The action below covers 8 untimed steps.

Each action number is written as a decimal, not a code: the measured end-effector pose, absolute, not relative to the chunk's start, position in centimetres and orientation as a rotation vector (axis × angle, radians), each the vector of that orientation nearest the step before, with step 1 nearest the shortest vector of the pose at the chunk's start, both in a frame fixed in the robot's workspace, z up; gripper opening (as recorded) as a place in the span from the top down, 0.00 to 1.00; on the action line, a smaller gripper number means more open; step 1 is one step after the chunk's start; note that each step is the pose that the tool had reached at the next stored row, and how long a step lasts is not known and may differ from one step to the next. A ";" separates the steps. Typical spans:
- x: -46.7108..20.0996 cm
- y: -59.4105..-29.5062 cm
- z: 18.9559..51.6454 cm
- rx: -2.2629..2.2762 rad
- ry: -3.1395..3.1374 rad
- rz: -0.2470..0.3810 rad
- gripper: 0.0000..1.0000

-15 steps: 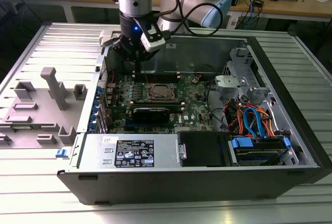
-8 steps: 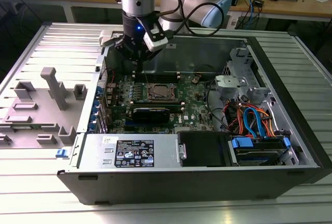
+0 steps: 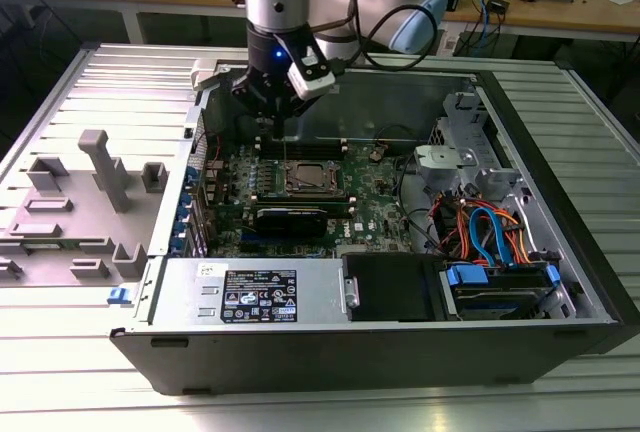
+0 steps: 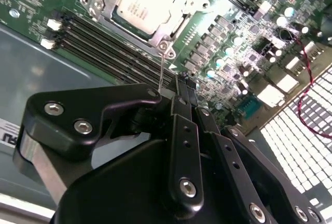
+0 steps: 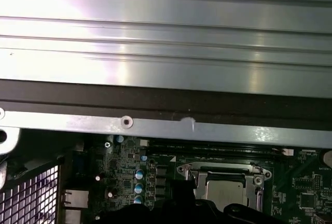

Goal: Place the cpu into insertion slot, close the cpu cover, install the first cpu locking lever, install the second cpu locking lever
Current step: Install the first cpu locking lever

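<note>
Ribbed metal table (image 3: 580, 392) carries the open computer case (image 3: 400, 352). Gripper (image 4: 185, 86), fingers closed together, hangs beside the thin lever (image 4: 162, 71) just ahead; if it slips off, that springy wire could whip back.

The cpu (image 4: 142, 6) top is silver-grey, the board (image 4: 31, 6) is green, the pincer (image 4: 182, 92) is all black (cables (image 3: 490, 227) are blue and orange).

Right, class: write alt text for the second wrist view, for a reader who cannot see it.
A black gripper looms in the foreground over a green motherboard. Beyond it the cpu lies seated on the board, the cpu cover framing it, and a thin metal lever rises beside the gripper's tip.
</note>
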<state>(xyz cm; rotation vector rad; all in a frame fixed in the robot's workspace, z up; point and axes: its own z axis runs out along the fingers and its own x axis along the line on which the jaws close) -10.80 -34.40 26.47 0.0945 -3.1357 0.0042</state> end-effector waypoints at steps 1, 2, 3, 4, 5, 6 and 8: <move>-10.7 -34.4 26.5 0.094 -3.136 0.005 0.89; -10.5 -34.4 26.5 0.095 -3.136 0.006 0.89; -10.3 -34.4 26.4 0.094 -3.136 0.006 0.89; -10.0 -34.4 26.4 0.085 -3.136 0.006 0.89; -9.9 -34.4 26.4 0.076 -3.136 0.006 0.89; -9.8 -34.4 26.4 0.066 -3.136 0.006 0.89; -9.7 -34.4 26.4 0.048 -3.137 0.006 0.89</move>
